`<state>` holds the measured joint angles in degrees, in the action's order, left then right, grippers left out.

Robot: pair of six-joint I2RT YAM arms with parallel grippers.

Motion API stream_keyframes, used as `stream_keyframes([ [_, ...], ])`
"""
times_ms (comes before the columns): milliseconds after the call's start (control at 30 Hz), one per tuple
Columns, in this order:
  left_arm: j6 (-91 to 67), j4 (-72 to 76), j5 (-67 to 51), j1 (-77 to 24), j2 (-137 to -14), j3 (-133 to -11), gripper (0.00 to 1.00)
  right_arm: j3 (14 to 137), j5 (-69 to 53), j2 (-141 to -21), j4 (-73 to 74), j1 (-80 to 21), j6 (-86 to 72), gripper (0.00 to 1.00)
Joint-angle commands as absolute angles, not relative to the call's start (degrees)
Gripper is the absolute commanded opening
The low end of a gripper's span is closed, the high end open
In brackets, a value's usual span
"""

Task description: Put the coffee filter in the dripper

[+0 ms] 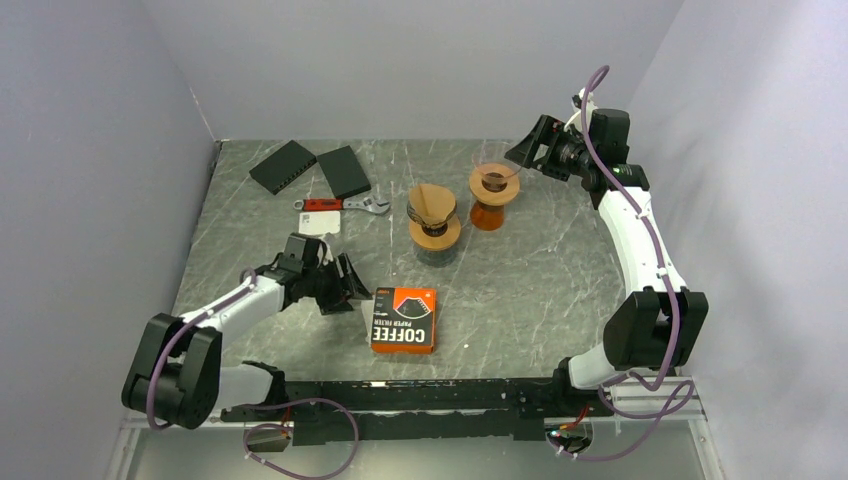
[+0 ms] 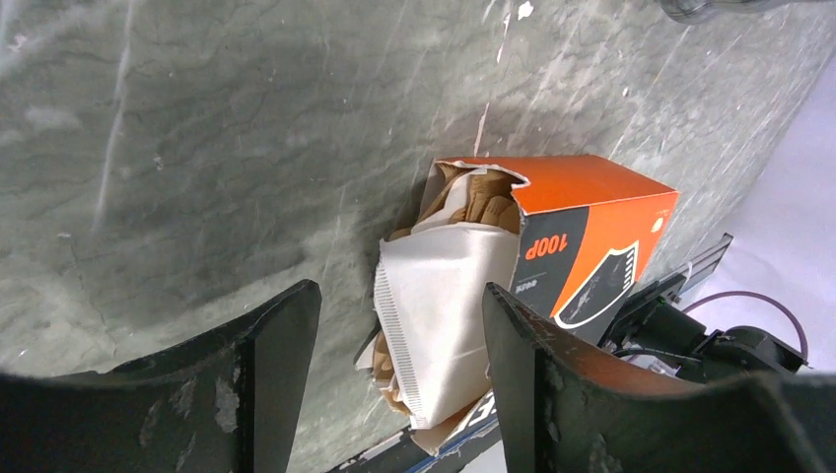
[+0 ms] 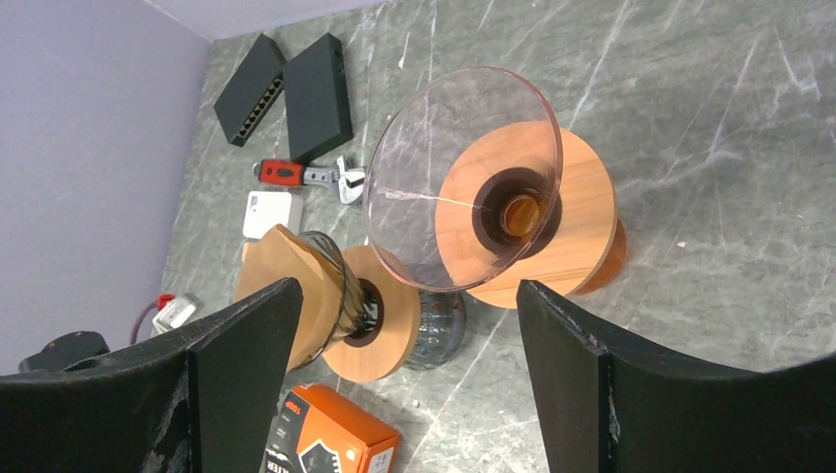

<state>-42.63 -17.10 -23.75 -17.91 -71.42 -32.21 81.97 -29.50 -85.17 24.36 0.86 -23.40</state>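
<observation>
An orange coffee filter box [image 1: 404, 320] lies flat near the front middle of the table; in the left wrist view [image 2: 582, 232] its end is torn open. A white paper filter [image 2: 444, 315] sticks out of it over several brown ones. My left gripper [image 2: 399, 345] is open, its fingers on either side of the white filter, not touching it. An empty clear glass dripper [image 1: 494, 183] on a wooden collar stands at the back; it also shows in the right wrist view [image 3: 463, 177]. A second dripper [image 1: 434, 222] holds a brown filter [image 3: 281, 281]. My right gripper [image 1: 527, 150] is open, just right of the empty dripper.
Two black boxes [image 1: 310, 168], a red-handled wrench [image 1: 345, 204] and a small white device [image 1: 318, 222] lie at the back left. The grey side walls stand close on the left and the right.
</observation>
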Motion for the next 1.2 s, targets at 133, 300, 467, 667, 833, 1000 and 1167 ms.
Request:
stream_keyframes([
  [133, -45.9, -6.15, -27.67, -17.67, -74.88, -29.27, 0.63, 83.42, -29.68, -83.6, 23.26, 0.52, -22.59, 0.85],
  [300, -46.11, -4.04, -26.99, -17.67, -75.12, -28.24, 0.55, 83.52, -29.86, -83.44, 23.25, 0.51, -22.68, 0.85],
  [467, -46.38, -3.52, -25.9, -17.67, -73.77, -27.52, 0.48, 83.76, -29.65, -83.26, 23.39, 0.42, -22.67, 0.85],
  [667, -47.5, -0.51, -26.43, -17.67, -71.62, -25.72, 0.26, 83.75, -29.73, -83.32, 23.37, 0.36, -22.72, 0.85],
  [833, -47.32, -1.19, -25.03, -17.67, -69.07, -25.12, 0.0, 83.59, -29.6, -83.17, 23.38, 0.35, -22.68, 0.85],
  [1000, -45.33, -7.66, -21.06, -17.67, -65.93, -26.84, 0.0, 83.53, -29.45, -83.06, 23.42, 0.35, -22.67, 0.85],
  [1167, -41.78, -18.75, -13.25, -17.67, -61.42, -30.26, 0.0, 83.64, -29.52, -82.95, 23.37, 0.34, -22.76, 0.85],
])
